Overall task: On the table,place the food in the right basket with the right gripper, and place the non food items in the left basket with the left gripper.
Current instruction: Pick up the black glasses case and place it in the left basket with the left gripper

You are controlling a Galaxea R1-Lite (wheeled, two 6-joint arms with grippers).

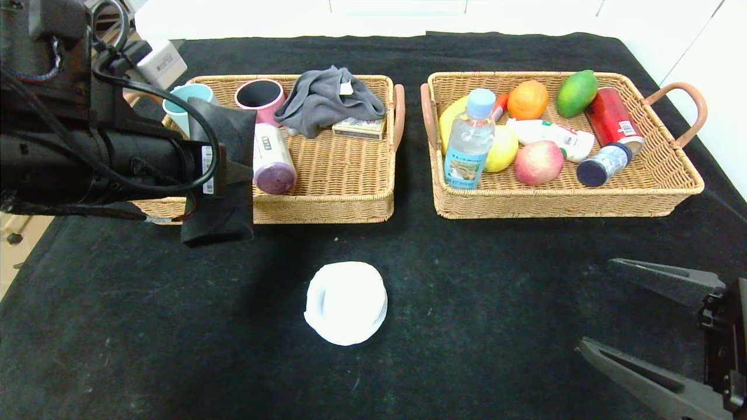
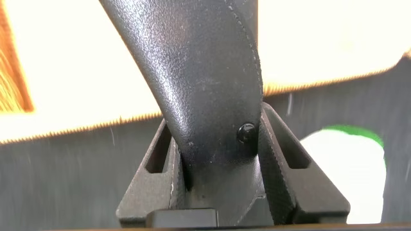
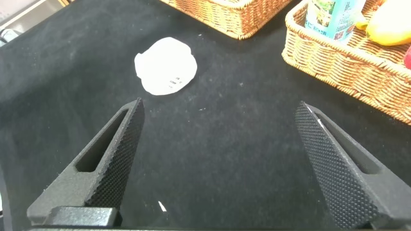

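Left gripper [image 1: 224,175] sits at the left of the head view, over the front left corner of the left basket [image 1: 327,204], and it's clamped on a dark, leathery-looking black thing [image 1: 219,169] that I honestly can't identify. The arm blocks much of that corner of the basket. In the left wrist view the black thing [image 2: 205,90] fills the middle of the frame, pinched between the two fingers [image 2: 282,173], with blurry wicker behind it. The last loose item on the black table [image 1: 496,303] is a white round thing [image 1: 346,302], low and centre in the head view; it's blown out so I can't tell what it is. The left wrist view catches much of it [image 2: 350,170] at lower right. The right gripper [image 1: 648,326] hangs at the lower right of the head view, partly cut off by the frame edge, jaws wide apart and empty. Its own camera shows the gap [image 3: 218,160] plainly, with the white thing [image 3: 166,65] at upper left. The right basket [image 1: 554,201] holds fruit, bottles and a red can [image 1: 613,119].
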